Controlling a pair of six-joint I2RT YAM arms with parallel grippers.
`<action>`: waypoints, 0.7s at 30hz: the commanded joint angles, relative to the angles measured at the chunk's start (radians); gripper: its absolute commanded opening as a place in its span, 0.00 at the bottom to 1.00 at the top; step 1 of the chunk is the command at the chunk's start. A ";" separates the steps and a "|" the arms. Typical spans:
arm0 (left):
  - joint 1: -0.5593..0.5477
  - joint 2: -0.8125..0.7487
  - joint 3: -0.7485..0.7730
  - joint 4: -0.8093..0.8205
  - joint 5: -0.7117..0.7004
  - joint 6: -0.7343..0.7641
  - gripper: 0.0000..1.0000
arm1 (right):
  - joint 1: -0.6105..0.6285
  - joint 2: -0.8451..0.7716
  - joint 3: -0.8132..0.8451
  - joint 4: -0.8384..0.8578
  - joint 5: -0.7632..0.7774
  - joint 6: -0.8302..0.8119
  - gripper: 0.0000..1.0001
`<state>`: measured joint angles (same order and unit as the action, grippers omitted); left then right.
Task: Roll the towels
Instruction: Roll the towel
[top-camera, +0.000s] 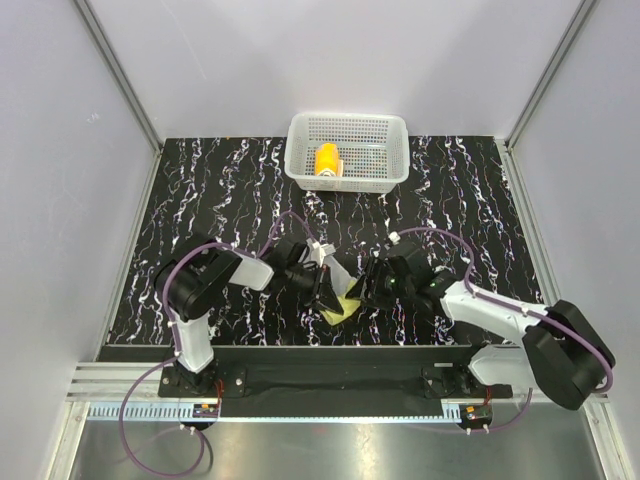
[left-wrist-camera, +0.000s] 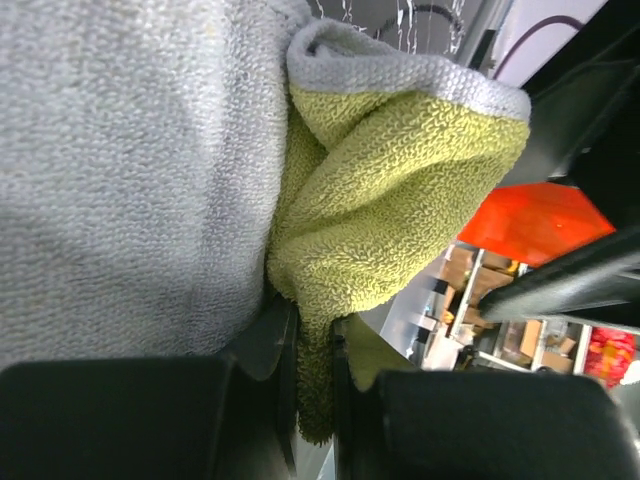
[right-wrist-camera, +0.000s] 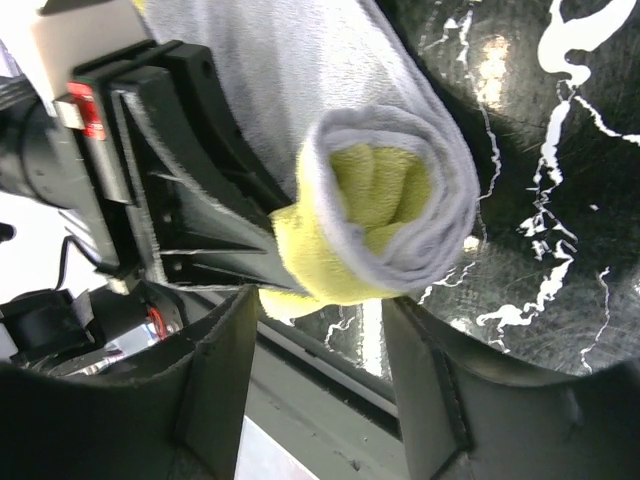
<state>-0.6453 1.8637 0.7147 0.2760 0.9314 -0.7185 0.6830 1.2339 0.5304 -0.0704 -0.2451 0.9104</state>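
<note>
The grey towel with yellow-green blotches (top-camera: 342, 304) lies with only its front end curled up near the table's front edge between both grippers. My left gripper (left-wrist-camera: 314, 380) is shut on a yellow-green fold of this towel (left-wrist-camera: 390, 190). In the right wrist view the towel (right-wrist-camera: 385, 215) shows its curled end, and my right gripper (right-wrist-camera: 318, 345) is open just in front of it, not touching. The orange towel (top-camera: 326, 160) lies rolled inside the white basket (top-camera: 390, 135) at the back. In the top view my left gripper (top-camera: 326, 291) and right gripper (top-camera: 362, 292) flank the grey towel.
The black marbled table (top-camera: 220, 190) has metal frame posts at its back corners. The front rail (top-camera: 330, 352) runs just below the grippers. The left arm's gripper body (right-wrist-camera: 150, 180) sits close beside the towel in the right wrist view.
</note>
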 joint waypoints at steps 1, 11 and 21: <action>0.016 0.040 -0.037 0.008 -0.022 -0.024 0.00 | 0.009 0.036 0.003 0.056 0.035 0.022 0.56; 0.021 0.068 -0.044 0.048 0.001 -0.050 0.03 | 0.010 0.165 0.039 0.181 0.006 0.022 0.35; 0.021 0.052 -0.024 -0.059 -0.048 0.005 0.29 | 0.012 0.343 0.095 0.178 0.020 0.012 0.31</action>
<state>-0.6178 1.8999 0.6983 0.3294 0.9829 -0.7837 0.6865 1.5089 0.5968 0.0814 -0.2588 0.9325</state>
